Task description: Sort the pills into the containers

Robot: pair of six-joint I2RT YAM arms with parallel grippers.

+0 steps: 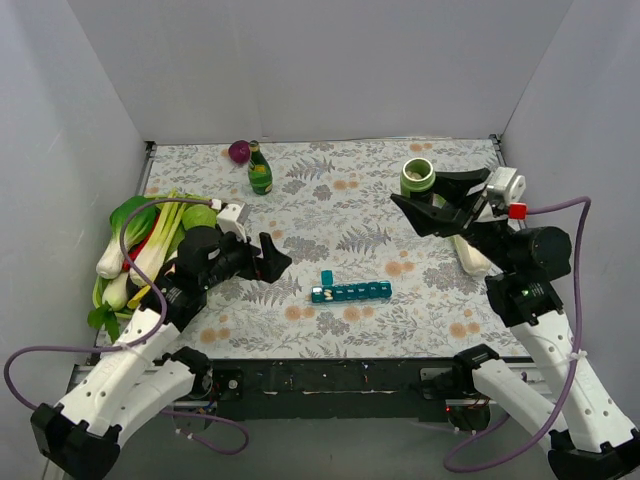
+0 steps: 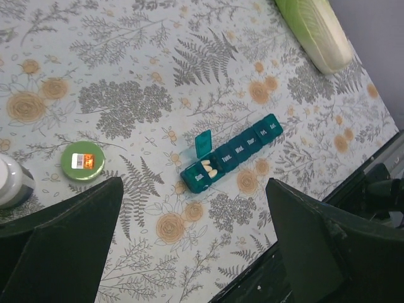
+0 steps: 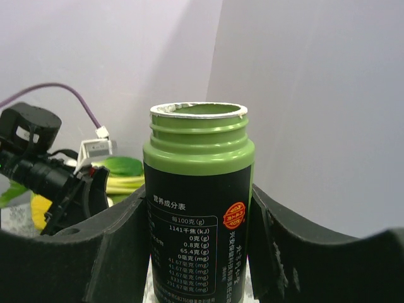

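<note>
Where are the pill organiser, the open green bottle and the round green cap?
pill organiser (image 2: 238,151): left wrist view, on a closed lid midway along the strip.
open green bottle (image 3: 199,189): right wrist view, on its dark label.
round green cap (image 2: 84,161): left wrist view, on its top face.

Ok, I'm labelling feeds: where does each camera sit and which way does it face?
Top external: above and behind the bases, looking down on the table; both arms show.
Left wrist: looks down at the pill organiser and green cap; its open fingers frame the bottom.
Right wrist: faces sideways toward the left arm; fingers clasp the open pill bottle.
Shared: top and left wrist both show the organiser.
</note>
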